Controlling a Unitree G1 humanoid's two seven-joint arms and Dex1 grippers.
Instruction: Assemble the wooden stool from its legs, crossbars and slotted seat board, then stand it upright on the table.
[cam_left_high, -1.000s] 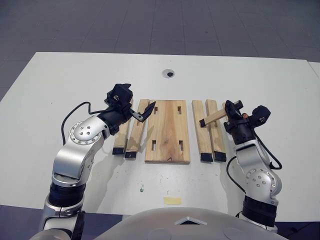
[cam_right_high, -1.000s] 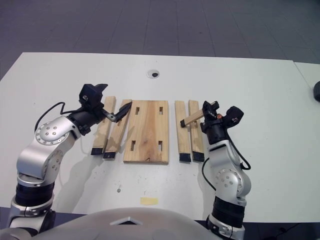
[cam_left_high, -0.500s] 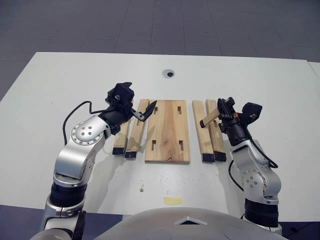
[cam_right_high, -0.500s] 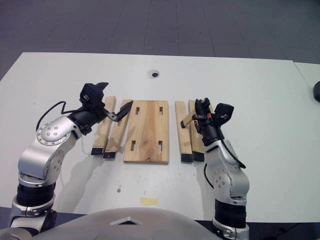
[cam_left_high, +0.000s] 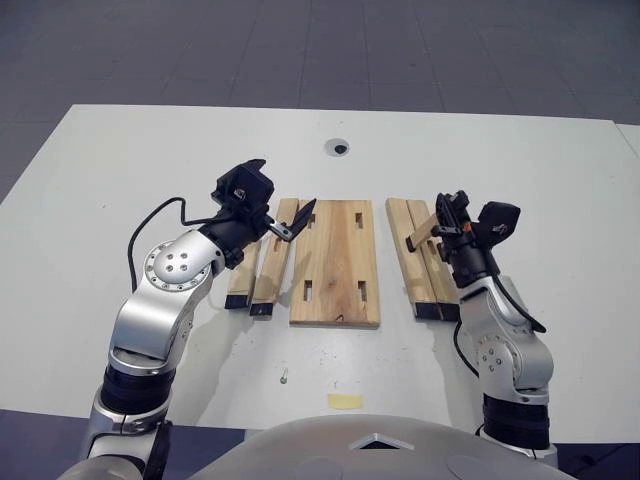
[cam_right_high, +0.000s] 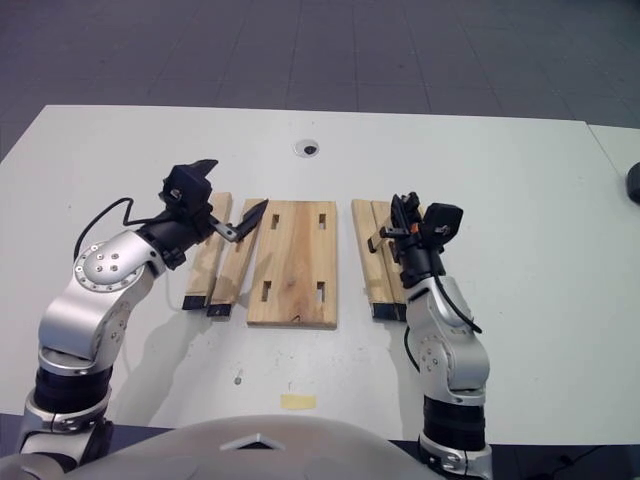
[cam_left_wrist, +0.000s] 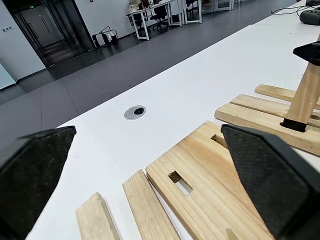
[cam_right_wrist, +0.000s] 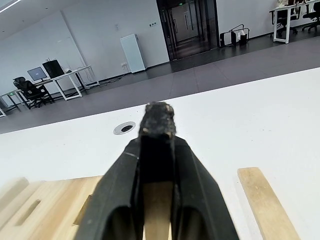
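The right claw (cam_left_high: 441, 214) is clamping the tilted crossbar (cam_left_high: 421, 231) over the two legs (cam_left_high: 412, 275) right of the seat board (cam_left_high: 335, 262). The left claw (cam_left_high: 288, 185) is hovering, spread apart, over the left legs (cam_left_high: 265, 275).

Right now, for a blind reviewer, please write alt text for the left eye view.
The right gripper clamps a short black-tipped wooden crossbar over two pale wooden legs on the white table. The open left gripper hovers beside the slotted wooden seat board.
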